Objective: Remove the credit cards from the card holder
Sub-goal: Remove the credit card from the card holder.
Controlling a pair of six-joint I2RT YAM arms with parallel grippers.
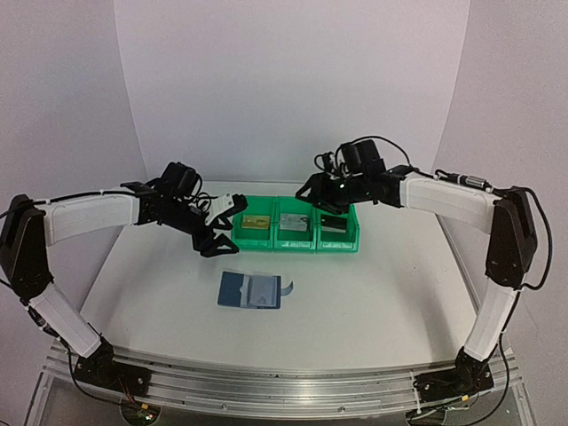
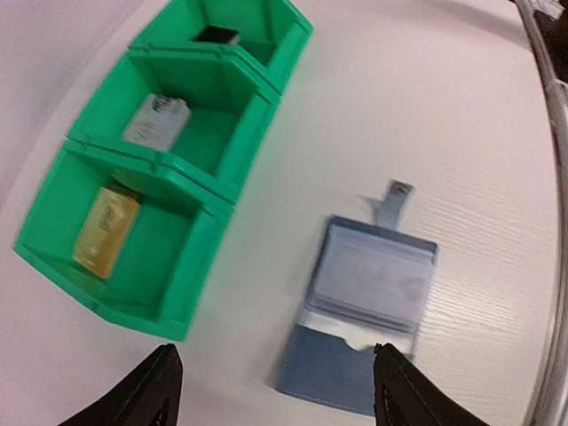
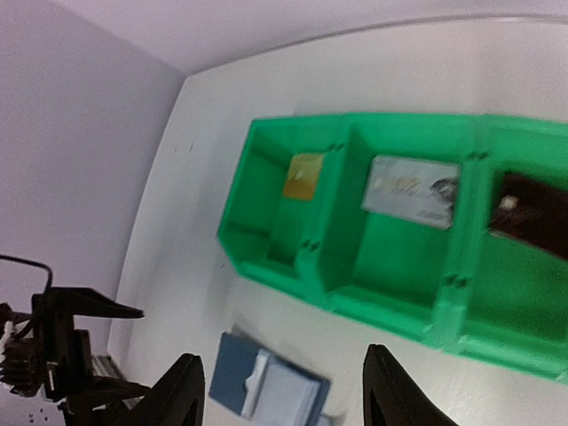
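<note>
The blue card holder (image 1: 250,290) lies open and flat on the table, pale sleeves up, strap to the right; it also shows in the left wrist view (image 2: 359,315) and the right wrist view (image 3: 264,389). The tan-gold card (image 1: 256,221) lies in the left green bin, the silver-grey card (image 1: 294,223) in the middle bin, the black card (image 1: 333,221) in the right bin. My left gripper (image 1: 216,227) is open and empty, just left of the bins. My right gripper (image 1: 317,197) is open and empty above the bins' back.
Three joined green bins (image 1: 296,240) stand behind the card holder, also in the left wrist view (image 2: 204,240) and the right wrist view (image 3: 390,302). A metal rail (image 1: 284,382) runs along the near table edge.
</note>
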